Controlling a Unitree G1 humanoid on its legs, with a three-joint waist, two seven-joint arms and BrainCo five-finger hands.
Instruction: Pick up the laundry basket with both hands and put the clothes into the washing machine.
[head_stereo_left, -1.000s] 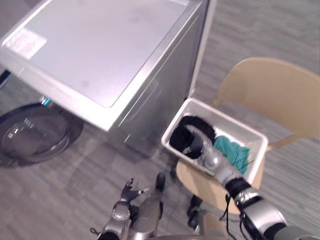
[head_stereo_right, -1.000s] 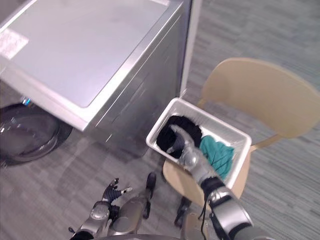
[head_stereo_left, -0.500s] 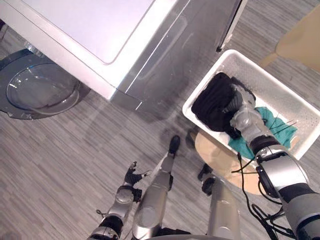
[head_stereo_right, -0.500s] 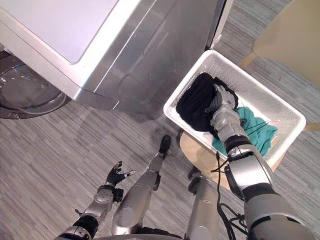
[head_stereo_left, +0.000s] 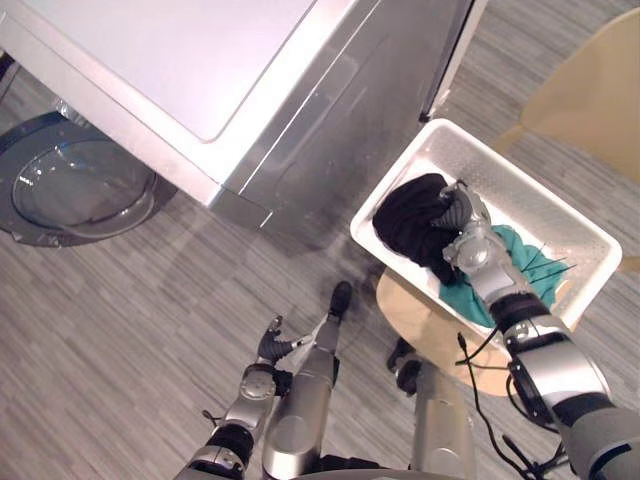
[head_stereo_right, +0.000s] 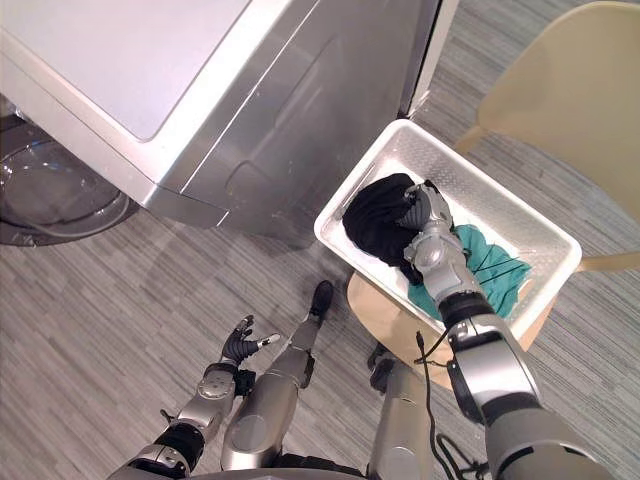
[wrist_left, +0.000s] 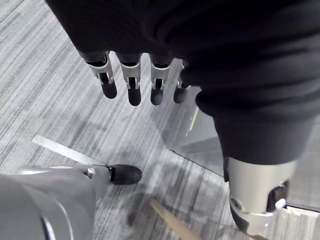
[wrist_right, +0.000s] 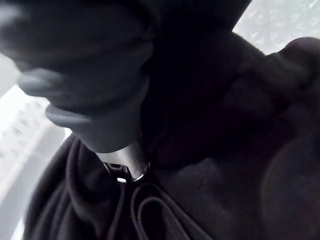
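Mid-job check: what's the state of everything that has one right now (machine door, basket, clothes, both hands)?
washing machine door: open, swung out at the front.
laundry basket: resting on the chair, not lifted.
black garment: in the basket, under the right hand.
teal garment: in the basket, beside the black one.
right hand: in the basket on the black garment, grip unclear.
left hand: open, empty, low over the floor.

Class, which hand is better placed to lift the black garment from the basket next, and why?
Right. The right hand rests on the black garment inside the basket; the left hand hangs open over the floor, well apart from it.
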